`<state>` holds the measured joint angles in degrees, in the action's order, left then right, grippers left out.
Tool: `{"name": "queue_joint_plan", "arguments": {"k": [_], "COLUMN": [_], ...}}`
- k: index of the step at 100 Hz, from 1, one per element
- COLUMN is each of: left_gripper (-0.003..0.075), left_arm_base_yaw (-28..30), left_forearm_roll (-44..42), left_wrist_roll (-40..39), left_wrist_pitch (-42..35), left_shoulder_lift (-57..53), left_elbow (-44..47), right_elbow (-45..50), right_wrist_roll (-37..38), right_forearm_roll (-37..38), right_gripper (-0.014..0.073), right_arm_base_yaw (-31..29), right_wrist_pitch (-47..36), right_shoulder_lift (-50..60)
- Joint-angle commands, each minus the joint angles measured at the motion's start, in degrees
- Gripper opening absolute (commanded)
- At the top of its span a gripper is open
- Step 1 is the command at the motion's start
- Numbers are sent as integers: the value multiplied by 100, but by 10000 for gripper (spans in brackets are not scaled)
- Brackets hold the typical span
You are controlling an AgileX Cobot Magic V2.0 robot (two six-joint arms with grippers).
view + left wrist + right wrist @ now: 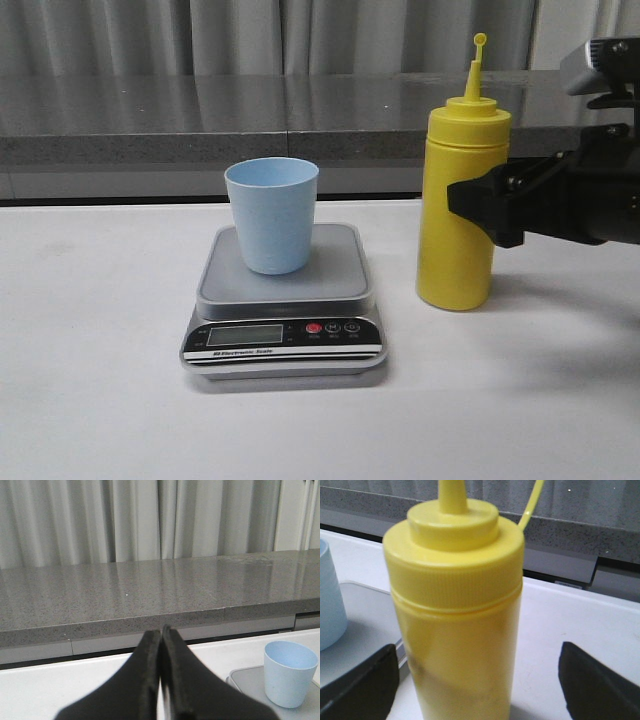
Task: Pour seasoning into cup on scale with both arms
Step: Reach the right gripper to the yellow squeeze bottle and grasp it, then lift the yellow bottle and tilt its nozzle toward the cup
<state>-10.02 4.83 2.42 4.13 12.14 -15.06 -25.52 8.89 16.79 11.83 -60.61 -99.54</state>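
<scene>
- My right gripper (490, 205) reaches in from the right at mid-height of the seasoning bottle (458, 190), jaws spread wide.
- In my right wrist view the bottle (456, 615) stands between my two fingers (357, 690), with a clear gap on each side; neither pad touches it.
- The bottle stands upright on the white desk (90, 400), just to the right of the scale (283, 305) and apart from it. Its pointed nozzle is bare, and the small tethered cap sticks up beside the tip.
- The light blue cup (271, 214) stands upright on the scale's grey platform, toward its left and rear part, mouth open upward. I cannot see anything inside it.
- The scale's black front panel faces the front camera; I cannot read the display.
- My left gripper (161, 670) is pressed together, fingers meeting with nothing between them. It shows only in its own wrist view, where the cup (290, 672) on the platform sits off to one side.
- A grey stone counter (200, 115) and pale curtains run behind the desk.
</scene>
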Motion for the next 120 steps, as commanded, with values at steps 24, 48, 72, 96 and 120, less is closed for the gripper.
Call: {"name": "queue_joint_plan", "arguments": {"k": [24,48,72,96,120], "left_gripper": [-18,-18,-18,-18,-18], "left_arm_base_yaw": [3,3,3,3,3], "left_forearm_roll": [11,11,11,11,11], "left_wrist_roll": [-20,-20,-20,-20,-20], "left_wrist_pitch": [-521,-521,-521,-521,-521], "left_shoulder_lift": [43,43,43,43,43], "left_elbow": [-156,-156,-156,-156,-156], "right_elbow": [-582,-836,-940,-940,-940], "right_wrist_roll": [311,464,464,464,324], "right_forearm_roll": [294,436,468,468,525], "right_gripper": [639,633,585,241,214], "right_arm_base_yaw": [-4,-4,-4,-4,-9], "right_wrist_pitch": [-500,-481,-476,-568,-717], "right_shoulder_lift": [-212,-475,-520,-520,-415]}}
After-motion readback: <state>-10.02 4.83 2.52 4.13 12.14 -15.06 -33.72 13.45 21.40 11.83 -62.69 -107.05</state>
